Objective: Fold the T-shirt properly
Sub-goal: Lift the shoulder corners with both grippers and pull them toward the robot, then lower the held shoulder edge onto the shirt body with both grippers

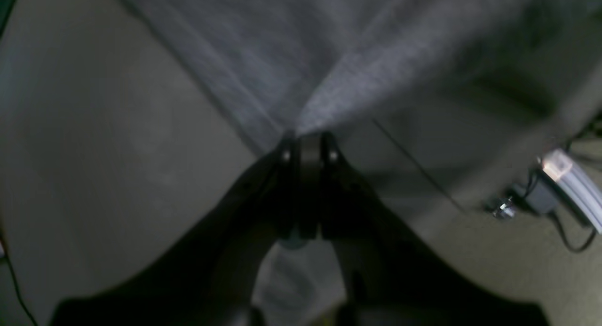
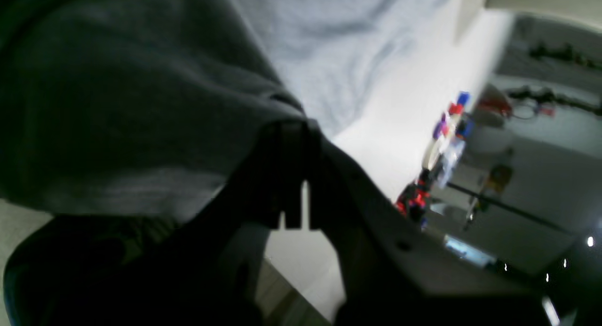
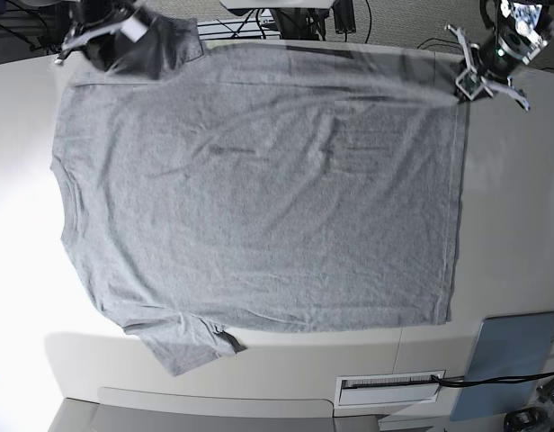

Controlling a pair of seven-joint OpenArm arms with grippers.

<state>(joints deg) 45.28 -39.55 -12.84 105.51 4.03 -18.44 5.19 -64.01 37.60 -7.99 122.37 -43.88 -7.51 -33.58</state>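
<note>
With the T-shirt (image 3: 259, 207) spread plain side up across the table (image 3: 511, 243), the left gripper (image 3: 466, 85) pinching its hem corner and the right gripper (image 3: 124, 45) its far shoulder should lift evenly together.

Both hands (image 1: 308, 142) (image 2: 294, 128) clamped shut.
</note>
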